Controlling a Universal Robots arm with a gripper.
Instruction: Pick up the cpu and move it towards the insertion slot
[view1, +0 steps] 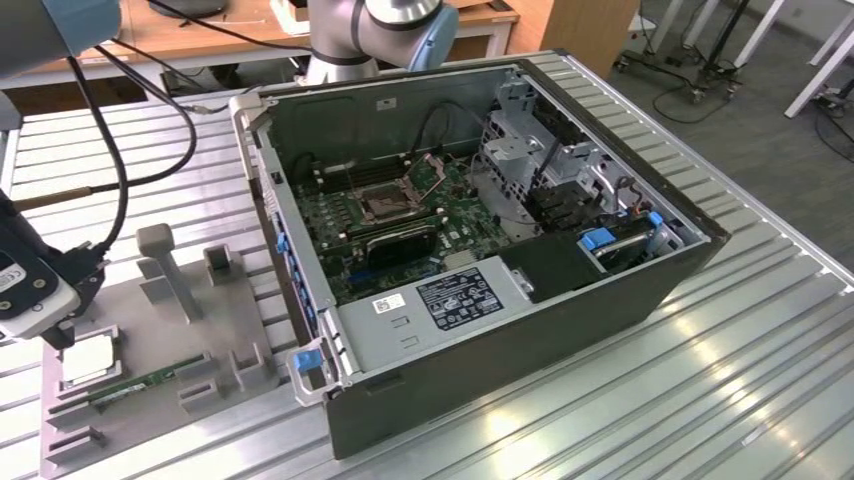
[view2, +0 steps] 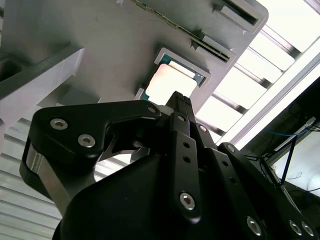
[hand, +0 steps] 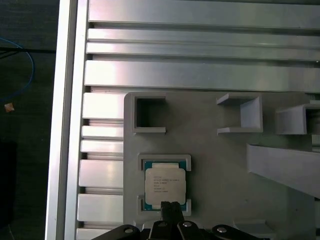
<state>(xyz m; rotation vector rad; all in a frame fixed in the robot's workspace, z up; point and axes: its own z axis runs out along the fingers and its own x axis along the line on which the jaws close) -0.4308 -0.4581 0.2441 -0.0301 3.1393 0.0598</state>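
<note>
The small square silver-topped cpu lies flat in a recess of the grey plastic fixture at the exterior view's lower left, directly beneath the black claw. The claw is clenched. The silvery-framed insertion slot lies well apart, toward the exterior view's right.

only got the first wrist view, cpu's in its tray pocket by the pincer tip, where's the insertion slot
Observer: In the exterior view the insertion slot sits on the board inside the computer case, to the exterior view's right of the tray.
Operator: case lid in the way
Observer: No, the case lies with its open side up, the board exposed.
Operator: anything else on the tray
Observer: A green memory stick lies beside the cpu.
</note>
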